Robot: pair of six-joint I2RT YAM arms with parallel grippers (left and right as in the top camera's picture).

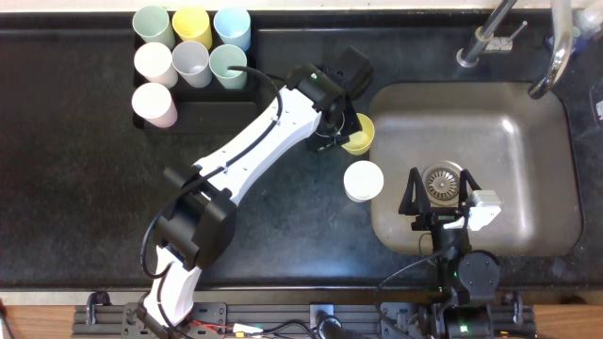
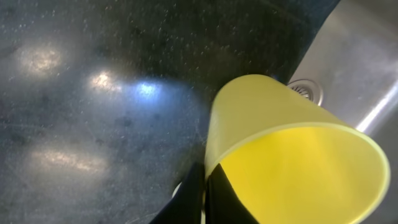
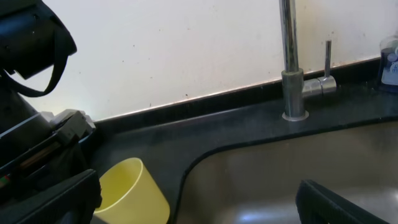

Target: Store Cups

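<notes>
My left gripper (image 1: 345, 132) holds a yellow cup (image 1: 359, 134) beside the sink's left rim. In the left wrist view the cup (image 2: 292, 143) is tilted, its mouth facing the camera, and the gripper (image 2: 205, 183) is shut on its wall, one finger inside and one outside. A white cup (image 1: 363, 180) stands upright at the sink's left edge, just in front of the yellow one. A black tray (image 1: 212, 102) at the back left holds several pastel cups. My right gripper (image 1: 440, 191) hangs open over the sink basin, nothing between its fingers; its view shows the yellow cup (image 3: 132, 190).
The steel sink (image 1: 528, 217) fills the right side, with a drain (image 1: 443, 181) under my right gripper. A faucet (image 1: 490, 38) stands behind it on the dark counter (image 1: 85, 188). The tray's front right portion has no cups.
</notes>
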